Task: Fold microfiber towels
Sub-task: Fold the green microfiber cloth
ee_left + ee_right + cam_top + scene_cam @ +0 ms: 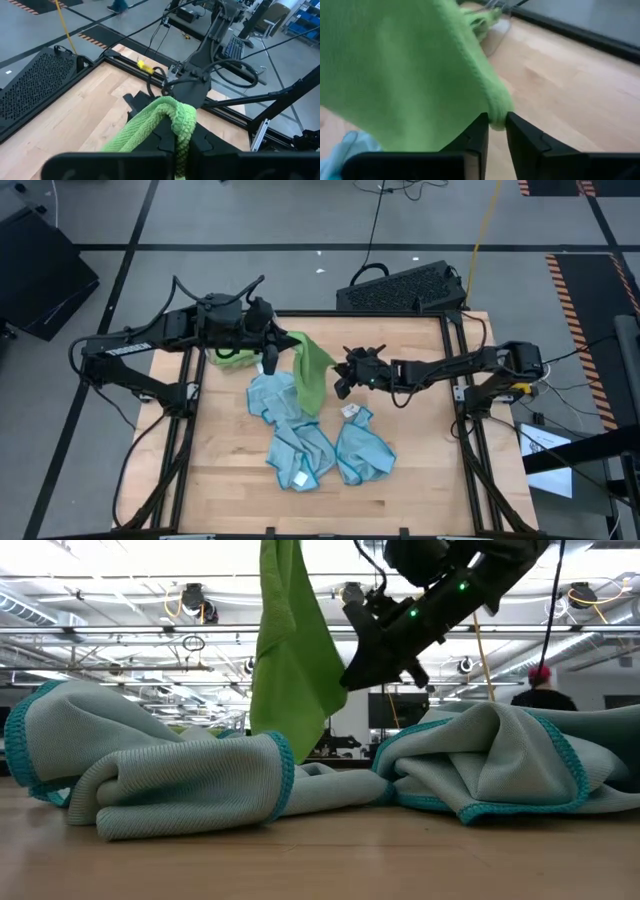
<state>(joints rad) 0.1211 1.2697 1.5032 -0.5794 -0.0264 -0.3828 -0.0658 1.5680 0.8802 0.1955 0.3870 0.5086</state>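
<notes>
Nearest to the front edge of the wooden surface [230, 480], two light blue towels [300, 455] are lying crumpled side by side, one [362, 450] a little to the right of the other, each showing a small white tag, and the low view is looking straight across their teal-stitched folds. Just behind them a third blue towel [270, 395] is lying loosely bunched, partly under a lime green towel [312, 375] that is hanging in the air above the middle of the surface. The right gripper [342, 378] is reaching in from the right side and its fingers [480, 132] are around a side corner of that green towel, nearly closed on the fabric. The left gripper [268, 340] is holding the same towel higher up and farther back, its fingers [202, 145] clamped tight on a bunched corner of it. Beside that gripper, near the back left of the surface, more green cloth [235, 356] is lying in a heap. Beyond the back edge a black perforated panel [400, 288] is resting on the grey floor, and far off in the room a person [541, 690] is standing.
</notes>
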